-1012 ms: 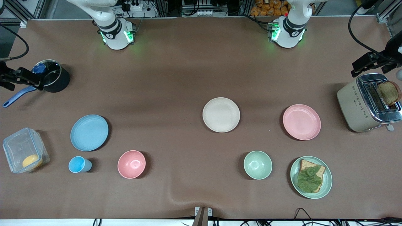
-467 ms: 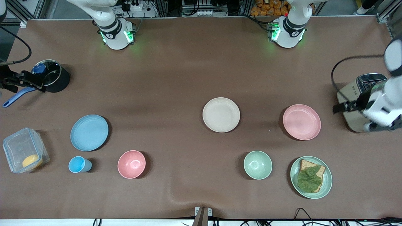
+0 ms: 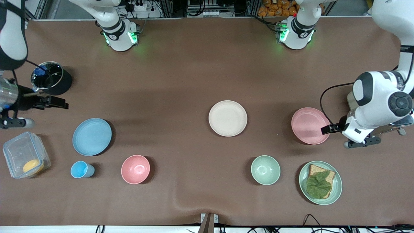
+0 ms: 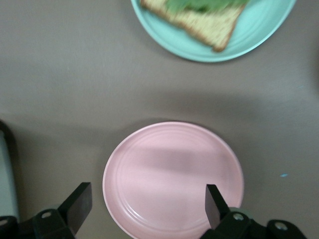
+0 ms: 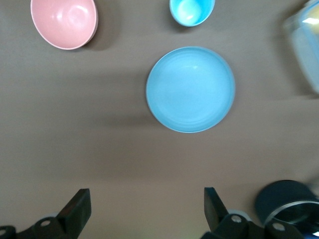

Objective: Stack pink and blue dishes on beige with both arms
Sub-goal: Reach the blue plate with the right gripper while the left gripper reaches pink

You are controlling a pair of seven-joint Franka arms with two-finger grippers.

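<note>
The beige plate (image 3: 227, 118) lies bare near the table's middle. Toward the left arm's end lies the pink plate (image 3: 310, 125) (image 4: 173, 169). My left gripper (image 3: 329, 129) (image 4: 148, 196) hangs open above that plate's edge, holding nothing. The blue plate (image 3: 92, 136) (image 5: 190, 89) rests toward the right arm's end. My right gripper (image 3: 55, 103) (image 5: 145, 199) is open and empty over bare table between the black pot and the blue plate.
A black pot with a glass lid (image 3: 51, 79), a plastic box (image 3: 24, 158), a blue cup (image 3: 81, 169) and a pink bowl (image 3: 135, 169) surround the blue plate. A green bowl (image 3: 265, 170) and a green sandwich plate (image 3: 337, 189) lie nearer the camera than the pink plate.
The left arm has swung from the toaster to over the pink plate's edge. The right gripper has moved from the pot toward the blue plate. No dish has moved.
</note>
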